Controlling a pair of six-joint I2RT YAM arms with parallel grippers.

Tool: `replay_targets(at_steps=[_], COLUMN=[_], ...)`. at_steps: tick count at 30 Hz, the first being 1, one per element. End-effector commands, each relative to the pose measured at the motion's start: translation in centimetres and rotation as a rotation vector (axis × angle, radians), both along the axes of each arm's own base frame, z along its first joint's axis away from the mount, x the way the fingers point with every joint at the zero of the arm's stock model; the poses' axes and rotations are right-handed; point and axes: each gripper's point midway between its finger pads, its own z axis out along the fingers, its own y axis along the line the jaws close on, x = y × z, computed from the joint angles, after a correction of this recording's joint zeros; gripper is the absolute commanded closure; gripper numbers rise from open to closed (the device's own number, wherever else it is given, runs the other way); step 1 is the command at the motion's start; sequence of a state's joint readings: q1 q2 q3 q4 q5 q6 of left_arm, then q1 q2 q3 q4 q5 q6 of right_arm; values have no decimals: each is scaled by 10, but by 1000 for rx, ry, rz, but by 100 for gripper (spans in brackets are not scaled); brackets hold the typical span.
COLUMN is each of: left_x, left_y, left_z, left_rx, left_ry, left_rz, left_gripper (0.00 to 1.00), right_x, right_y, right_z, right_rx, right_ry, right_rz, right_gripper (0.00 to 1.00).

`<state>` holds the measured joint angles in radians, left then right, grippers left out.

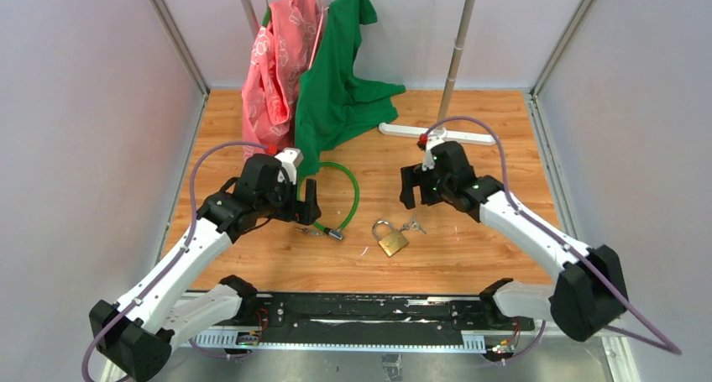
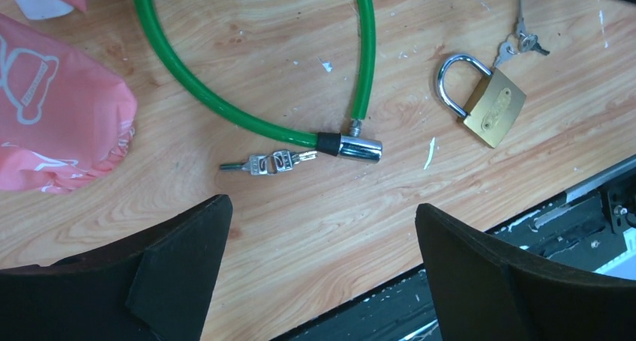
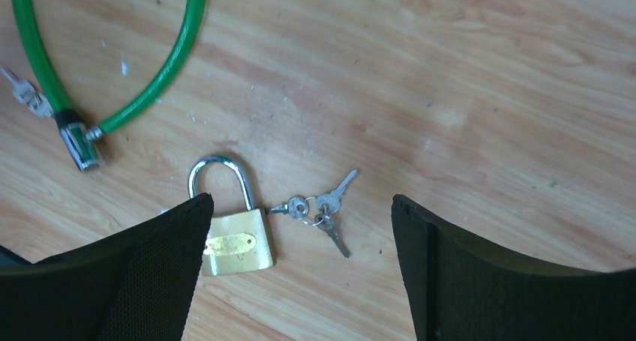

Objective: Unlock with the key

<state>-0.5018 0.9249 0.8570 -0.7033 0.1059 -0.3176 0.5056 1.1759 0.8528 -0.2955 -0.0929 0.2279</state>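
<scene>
The brass padlock point(image 1: 391, 239) and its bunch of keys point(image 3: 319, 206) are seen on the wooden table point(image 1: 470, 256) below the right gripper point(image 3: 300, 200), whose jaws are spread and empty. The left gripper point(image 2: 321, 206), likewise released, is held above the key point(image 2: 266, 163), which is laid touching the green cable lock point(image 2: 360, 148). Farther back, a pink garment point(image 1: 277, 71) is hung.

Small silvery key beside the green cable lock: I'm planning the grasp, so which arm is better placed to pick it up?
Left. The open left gripper hangs above the small silvery key beside the green cable lock. The open right gripper is over the brass padlock, farther off.
</scene>
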Motion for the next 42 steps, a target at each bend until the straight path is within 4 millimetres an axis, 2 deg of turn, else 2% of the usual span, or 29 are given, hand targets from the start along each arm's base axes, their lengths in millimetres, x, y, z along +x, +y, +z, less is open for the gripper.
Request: replay_targets(at_steps=[1,6,13,17,26,38,42], left_x=[-1,-1,0,0,0,1,1], left_y=[-6,-7,-8,-8,-7,-6,-6], left_z=[-3,-4,-7,-9,-9,-10,-10], left_rx=[-3,-2,3,7,11,14,14], left_ry=[8,12,23,29,28,31,30], left_rz=[-38,-39,-40,-39,-32,-29,-28], left_gripper=[3,4,7,7,8,9,9], right_x=[-22,-32,-39,-44,-46,-47,-42], right_y=[12,11,-9,-7,-7,-6,-4], right_z=[-29,-56,-85,-96,-109,-117,-118], right_rx=[-124,-213,-302,-285,-290,-315,-308], right_ry=[132,241,366,430,469,477,454], right_rz=[103,115,-49,-119,-220,-223,-225], right_gripper=[10,15,24,28,36,40,42])
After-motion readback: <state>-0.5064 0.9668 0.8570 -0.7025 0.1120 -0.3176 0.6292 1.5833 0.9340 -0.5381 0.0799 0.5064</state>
